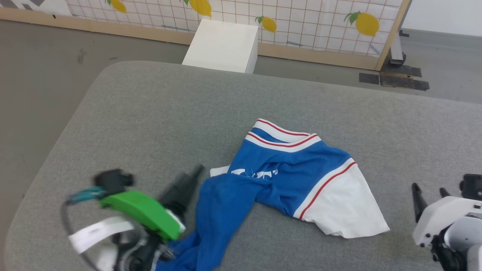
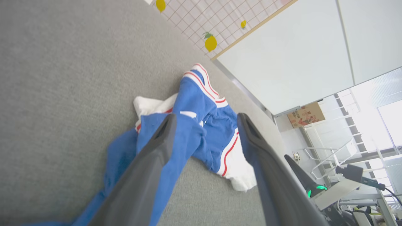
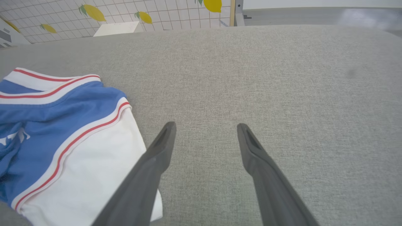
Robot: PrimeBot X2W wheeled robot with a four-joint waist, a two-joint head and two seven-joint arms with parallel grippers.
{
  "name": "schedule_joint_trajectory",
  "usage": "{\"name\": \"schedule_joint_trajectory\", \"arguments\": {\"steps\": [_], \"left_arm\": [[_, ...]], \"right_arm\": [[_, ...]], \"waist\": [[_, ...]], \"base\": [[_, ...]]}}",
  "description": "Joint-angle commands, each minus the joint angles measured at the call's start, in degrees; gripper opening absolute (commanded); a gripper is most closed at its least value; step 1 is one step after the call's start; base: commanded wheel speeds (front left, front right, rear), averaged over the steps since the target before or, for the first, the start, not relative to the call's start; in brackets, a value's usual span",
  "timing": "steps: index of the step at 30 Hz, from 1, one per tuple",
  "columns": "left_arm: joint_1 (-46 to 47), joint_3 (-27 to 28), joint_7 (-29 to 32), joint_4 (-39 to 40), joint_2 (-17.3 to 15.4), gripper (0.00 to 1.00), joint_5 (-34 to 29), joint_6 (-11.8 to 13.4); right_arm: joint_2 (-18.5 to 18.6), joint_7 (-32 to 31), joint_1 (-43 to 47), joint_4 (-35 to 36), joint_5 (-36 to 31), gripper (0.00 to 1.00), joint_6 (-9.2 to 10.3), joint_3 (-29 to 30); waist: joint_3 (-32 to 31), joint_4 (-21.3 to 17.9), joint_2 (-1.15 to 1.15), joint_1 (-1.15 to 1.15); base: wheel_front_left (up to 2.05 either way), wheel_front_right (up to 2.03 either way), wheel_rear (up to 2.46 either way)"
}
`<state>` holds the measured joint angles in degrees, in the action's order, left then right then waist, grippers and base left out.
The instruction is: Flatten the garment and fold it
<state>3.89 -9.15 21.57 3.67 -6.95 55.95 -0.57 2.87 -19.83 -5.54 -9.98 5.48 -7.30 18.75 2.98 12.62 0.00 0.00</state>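
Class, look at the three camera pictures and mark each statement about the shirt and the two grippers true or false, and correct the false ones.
1. The bright blue jersey T-shirt with white sleeves lies smoothed flat. False: it lies bunched and creased on the grey fabric surface.
2. The right gripper has its fingers apart, with bare grey surface between them. True.
3. A white box stands beyond the far edge of the grey fabric surface. True.
4. The left gripper has its fingers pressed together. False: they stand wide apart, with blue cloth showing between them.
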Motion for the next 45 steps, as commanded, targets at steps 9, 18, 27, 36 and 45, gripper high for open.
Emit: {"name": "schedule_joint_trajectory", "arguments": {"steps": [9, 18, 27, 36, 45], "left_arm": [[2.06, 4.25, -30.43, -1.20, -4.86, 1.00, -26.20, 0.47], [2.35, 1.82, -36.39, -5.56, -4.35, 1.00, -38.76, 4.13], [2.44, 3.93, -36.55, -5.10, -2.06, 1.00, -39.92, 3.31], [1.63, 5.99, -36.56, -4.12, -0.27, 1.00, -41.12, 1.60], [2.24, 5.34, -36.57, -6.30, 1.06, 1.00, -41.38, -0.36]], "right_arm": [[0.05, -10.11, 0.90, 0.62, -4.08, 1.00, -0.19, -8.38], [1.66, -22.42, -1.54, -2.95, -8.09, 1.00, -0.19, -14.75], [4.43, -26.93, -2.47, -3.93, -5.19, 0.00, -0.19, -21.48], [7.71, -23.47, -3.28, 1.20, -0.87, 0.00, -0.19, -17.81], [15.65, -26.37, 0.26, 5.57, -2.73, 0.00, -0.19, -0.95]], "waist": [[0.39, -0.22, 0.00, 0.00], [2.76, 1.16, 0.00, 0.00], [4.22, 1.51, 0.00, 0.00], [3.70, -0.58, 0.00, 0.00], [4.17, -2.32, 0.00, 0.00]], "base": [[0.00, 0.00, 0.00], [0.00, 0.00, 0.00], [0.00, 0.00, 0.00], [0.00, 0.00, 0.00], [0.00, 0.00, 0.00]]}}
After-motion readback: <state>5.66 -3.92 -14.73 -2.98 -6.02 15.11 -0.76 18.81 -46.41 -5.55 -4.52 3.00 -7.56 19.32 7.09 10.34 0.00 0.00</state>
